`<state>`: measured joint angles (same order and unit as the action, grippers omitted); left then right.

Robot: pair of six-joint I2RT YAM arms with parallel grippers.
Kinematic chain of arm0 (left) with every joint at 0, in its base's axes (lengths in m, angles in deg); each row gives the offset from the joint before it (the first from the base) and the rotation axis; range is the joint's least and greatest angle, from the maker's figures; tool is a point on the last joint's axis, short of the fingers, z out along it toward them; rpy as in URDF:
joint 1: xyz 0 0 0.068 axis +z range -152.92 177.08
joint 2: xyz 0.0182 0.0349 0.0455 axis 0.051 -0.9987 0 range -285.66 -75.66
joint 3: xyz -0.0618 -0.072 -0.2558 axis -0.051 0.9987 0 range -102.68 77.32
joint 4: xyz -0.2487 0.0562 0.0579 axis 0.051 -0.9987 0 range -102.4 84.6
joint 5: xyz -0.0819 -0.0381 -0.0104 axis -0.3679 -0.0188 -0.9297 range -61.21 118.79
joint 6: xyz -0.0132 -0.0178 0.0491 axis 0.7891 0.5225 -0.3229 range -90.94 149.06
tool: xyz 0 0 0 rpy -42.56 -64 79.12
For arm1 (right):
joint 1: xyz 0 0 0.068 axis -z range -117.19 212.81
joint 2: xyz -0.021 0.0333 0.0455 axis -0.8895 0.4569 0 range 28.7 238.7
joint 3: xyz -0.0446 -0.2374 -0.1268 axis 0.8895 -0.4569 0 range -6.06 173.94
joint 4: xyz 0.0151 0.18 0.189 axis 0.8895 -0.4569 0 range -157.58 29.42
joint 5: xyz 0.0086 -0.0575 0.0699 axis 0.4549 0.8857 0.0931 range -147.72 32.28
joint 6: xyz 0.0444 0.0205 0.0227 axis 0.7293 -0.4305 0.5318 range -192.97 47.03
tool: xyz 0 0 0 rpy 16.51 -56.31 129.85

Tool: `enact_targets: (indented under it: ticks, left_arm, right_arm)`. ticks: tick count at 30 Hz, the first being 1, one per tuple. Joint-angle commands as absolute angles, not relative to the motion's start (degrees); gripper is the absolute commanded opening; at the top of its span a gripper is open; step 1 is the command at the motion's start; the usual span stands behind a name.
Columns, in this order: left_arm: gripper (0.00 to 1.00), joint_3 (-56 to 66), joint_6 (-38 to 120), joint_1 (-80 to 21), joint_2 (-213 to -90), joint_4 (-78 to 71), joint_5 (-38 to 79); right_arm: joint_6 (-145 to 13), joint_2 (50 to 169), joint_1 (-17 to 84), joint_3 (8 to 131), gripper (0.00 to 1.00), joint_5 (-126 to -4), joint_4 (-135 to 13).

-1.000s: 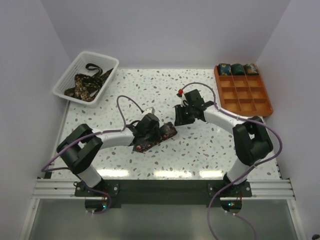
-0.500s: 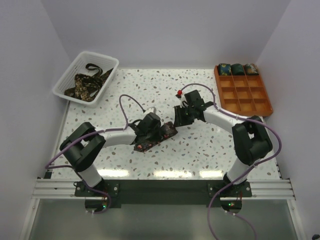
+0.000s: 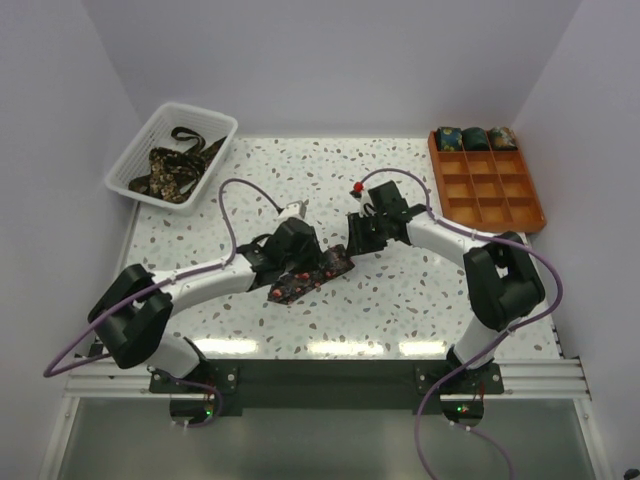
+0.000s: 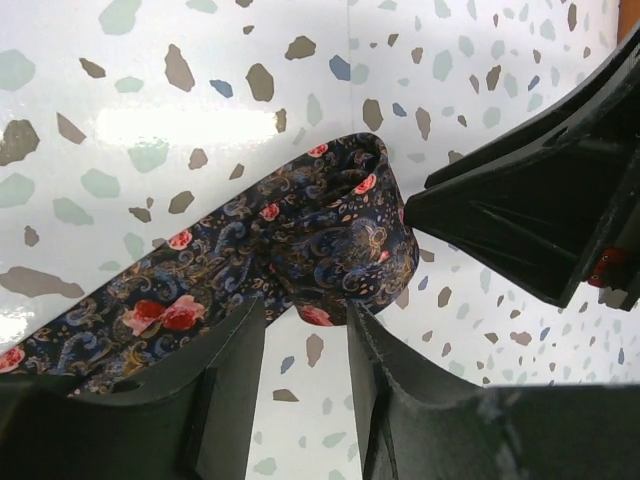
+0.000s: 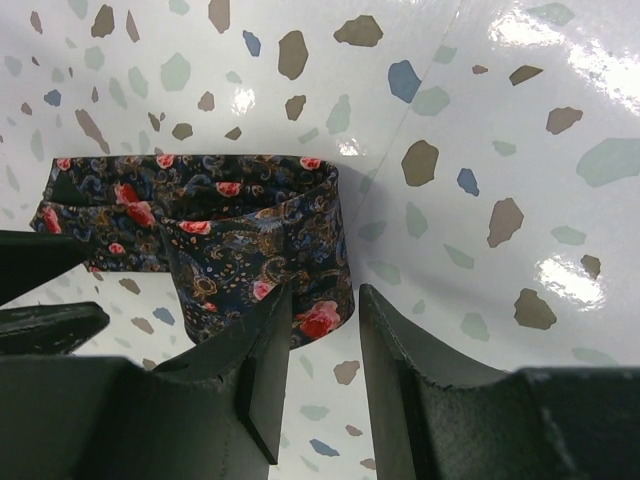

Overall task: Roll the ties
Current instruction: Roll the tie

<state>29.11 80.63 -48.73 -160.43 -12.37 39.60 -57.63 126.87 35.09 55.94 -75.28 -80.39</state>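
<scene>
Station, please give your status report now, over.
Left end effector, right end effector: jaws apart at the tie's folded end, grip unclear. Tail flat, unrolled. Only obstacle: each other, very near.

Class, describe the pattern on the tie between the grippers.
The tie is dark navy paisley with red flowers; left wrist view shows it best.

You are looking down at a white table (image 3: 300, 170) with little speckles of grey, brown and blue. Plain pale walls (image 3: 330, 60) stand on three sides of it. Bright light spots (image 3: 340, 347) shine near its front edge, maybe from lamps above. A metal rail (image 3: 110, 378) runs along the front.
</scene>
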Motion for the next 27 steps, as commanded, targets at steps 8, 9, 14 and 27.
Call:
enact_targets:
  ticks: [8, 9, 14, 27]
  left_arm:
    - [0.46, 22.30, 82.58, -50.39, -168.20, -10.24, 36.96]
    - [0.46, 22.21, 82.67, -50.39, -168.47, -10.15, 37.05]
    - [0.48, 22.57, 83.46, -50.47, -168.47, -9.27, 37.05]
    - [0.39, 22.04, 84.34, -50.65, -171.02, -8.92, 37.75]
  right_arm:
    - [-57.59, 124.42, 34.60, 56.08, 0.37, -76.17, -79.03]
    - [-57.67, 124.42, 34.43, 56.25, 0.37, -76.09, -79.29]
    - [-57.94, 124.24, 34.34, 56.16, 0.37, -75.91, -79.38]
    - [-57.67, 124.77, 33.90, 56.25, 0.37, -76.18, -78.86]
